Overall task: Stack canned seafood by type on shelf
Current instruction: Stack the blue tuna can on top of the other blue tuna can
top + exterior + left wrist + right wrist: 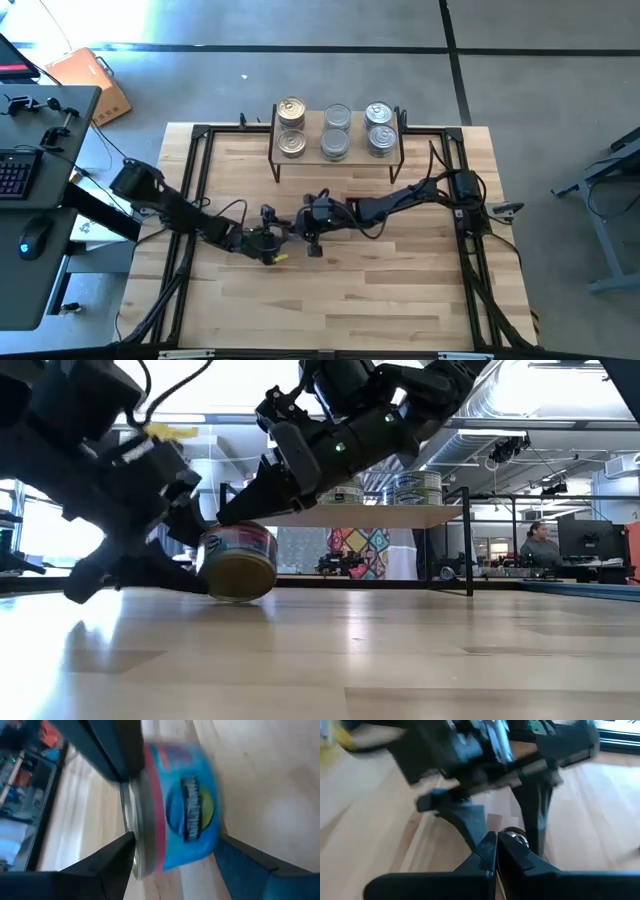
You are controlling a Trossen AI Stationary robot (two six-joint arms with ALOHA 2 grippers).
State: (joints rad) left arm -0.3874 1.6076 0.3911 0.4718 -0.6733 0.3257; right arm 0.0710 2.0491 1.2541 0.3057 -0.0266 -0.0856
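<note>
Butcher-block tabletop (400, 290): left end effector (268, 243) spread around tin (238, 562), right end effector (313, 243) pressed together.

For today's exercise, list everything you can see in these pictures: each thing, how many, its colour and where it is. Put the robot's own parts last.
tins on shelf: six showing from above, silver and gold lids, three groups on the rack top.
blue tin: one, blue label, gold end, on its side on the table between the left fingers.
shelf: one, light wood, black legs, far table edge.
table: one, light wood.
person: one, seated in the background.
left gripper: open around the blue tin.
right gripper: shut, beside the left one.
</note>
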